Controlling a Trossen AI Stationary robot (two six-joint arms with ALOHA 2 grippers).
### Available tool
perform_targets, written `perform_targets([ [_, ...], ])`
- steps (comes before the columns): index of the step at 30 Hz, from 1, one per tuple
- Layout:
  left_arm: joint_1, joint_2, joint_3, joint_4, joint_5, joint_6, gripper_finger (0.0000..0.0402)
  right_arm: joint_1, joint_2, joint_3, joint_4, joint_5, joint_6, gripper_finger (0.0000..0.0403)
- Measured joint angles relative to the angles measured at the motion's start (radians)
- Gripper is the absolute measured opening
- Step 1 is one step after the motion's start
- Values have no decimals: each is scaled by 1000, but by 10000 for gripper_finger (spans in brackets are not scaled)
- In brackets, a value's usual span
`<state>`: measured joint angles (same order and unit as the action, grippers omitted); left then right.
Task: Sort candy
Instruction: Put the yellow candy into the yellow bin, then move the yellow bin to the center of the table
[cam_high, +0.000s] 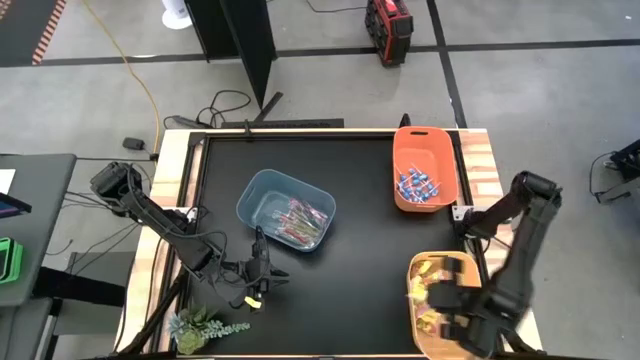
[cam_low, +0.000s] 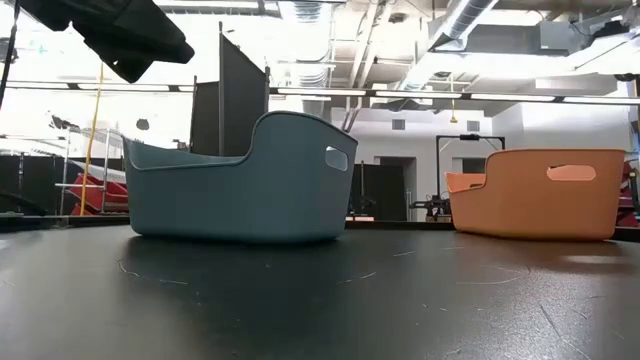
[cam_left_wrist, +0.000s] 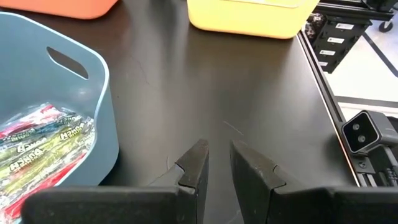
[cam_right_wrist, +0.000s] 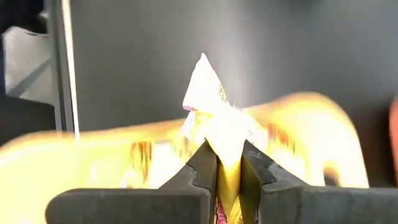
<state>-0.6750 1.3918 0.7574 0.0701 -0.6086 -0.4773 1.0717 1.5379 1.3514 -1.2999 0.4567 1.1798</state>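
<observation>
High view, table (cam_high: 360, 200): black work surface with a pale wooden border.
High view, blue-grey bin (cam_high: 284, 209): left of centre, holding slim pinkish sticks (cam_high: 303, 218) in clear wrap.
High view, orange bin (cam_high: 424, 168): at the far right edge, holding blue-wrapped lollipops (cam_high: 418, 187).
High view, yellow bin (cam_high: 432, 300): at the near right corner, holding yellow packets (cam_high: 428, 268); partly covered by the right arm.
High view, left gripper (cam_high: 258, 277): well above bare table near the front edge, just in front of the blue-grey bin.
High view, right gripper (cam_high: 452, 300): directly over the yellow bin.
High view, plant sprig (cam_high: 200, 328): on the black work surface at the near left corner.

Low view, blue-grey bin (cam_low: 240, 180): stands left on the table.
Low view, orange bin (cam_low: 535, 193): stands right, well apart from the blue-grey bin.
Low view, arm: the dark left gripper shows at the upper left; the right gripper is not seen.

Left wrist view, left gripper (cam_left_wrist: 219, 163): fingers slightly apart with a narrow gap, nothing between them, over bare table.
Left wrist view, blue-grey bin (cam_left_wrist: 93, 93): beside the fingers, the pinkish sticks (cam_left_wrist: 43, 146) lying inside.
Left wrist view, yellow bin (cam_left_wrist: 249, 15): across the table; the orange bin (cam_left_wrist: 62, 5) beside it.

Right wrist view, right gripper (cam_right_wrist: 228, 171): fingers clamped on a yellow packet (cam_right_wrist: 214, 118), whose crumpled pale end stands up above the tips.
Right wrist view, yellow bin (cam_right_wrist: 74, 155): blurred, below the held packet.
</observation>
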Motion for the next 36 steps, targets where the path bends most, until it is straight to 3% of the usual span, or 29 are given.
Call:
perform_targets([
  [5, 0, 0, 0, -6, 0, -16, 64, 153, 36, 0, -97, -99, 391, 82],
  [9, 0, 0, 0, -6, 0, -16, 64, 233, 83, 0, -105, -183, 581, 148],
  [16, 0, -1, 0, -9, -26, -13, 64, 287, 119, 0, -107, -199, 689, 287],
  [21, -10, -61, 0, -10, -108, 36, 64, 269, 104, 5, -142, -160, 644, 319],
  [25, -16, -155, 0, -11, -152, 106, 64, 219, 104, 32, -180, -12, 504, 306],
  [29, -16, -256, 0, -14, -172, 212, 64, 150, 104, 77, -179, 160, 289, 260],
  [32, -10, -331, 0, -22, -179, 298, 64, 88, 104, 111, -145, 290, 94, 200],
  [36, 31, -407, -18, -2, -188, 387, 60, 1, 103, 124, 23, 472, -251, 88],
])
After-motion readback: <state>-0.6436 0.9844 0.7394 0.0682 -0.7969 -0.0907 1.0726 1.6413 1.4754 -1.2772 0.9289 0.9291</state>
